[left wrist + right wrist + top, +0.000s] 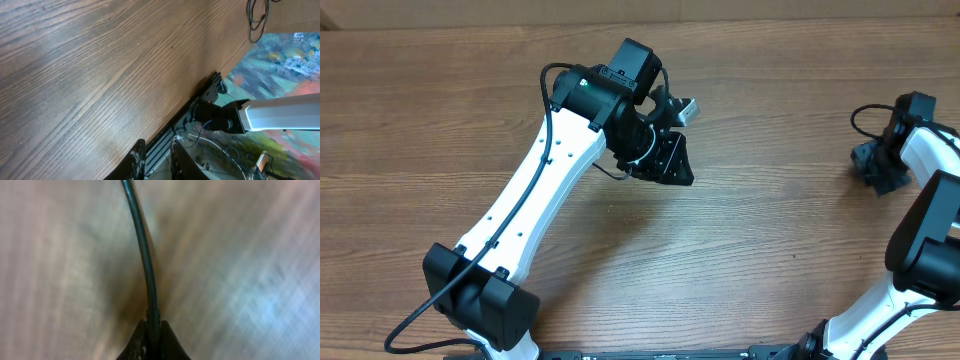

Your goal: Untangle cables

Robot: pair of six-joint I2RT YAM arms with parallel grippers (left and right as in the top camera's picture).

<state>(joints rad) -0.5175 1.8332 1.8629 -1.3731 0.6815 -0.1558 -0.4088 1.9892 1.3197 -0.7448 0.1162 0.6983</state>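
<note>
On the right side of the table (750,250), your right gripper (151,330) is pinched tight on one thin black cable (146,270). It curves up and away from the fingertips over the wood. Your left wrist camera also catches one loop of thin black cord (250,22) lying right by the table's edge, and I can't tell if it's the same cable. So the count is two grippers, one strand gripped, one loop seen.

Your left gripper (156,162) is toward the middle-back of the table, spread just a little, with nothing showing in the narrow gap. Room-wise you've got a wide bare stretch of wood between the two grippers. The right one sits close to the table's right side, so it's tighter there.
</note>
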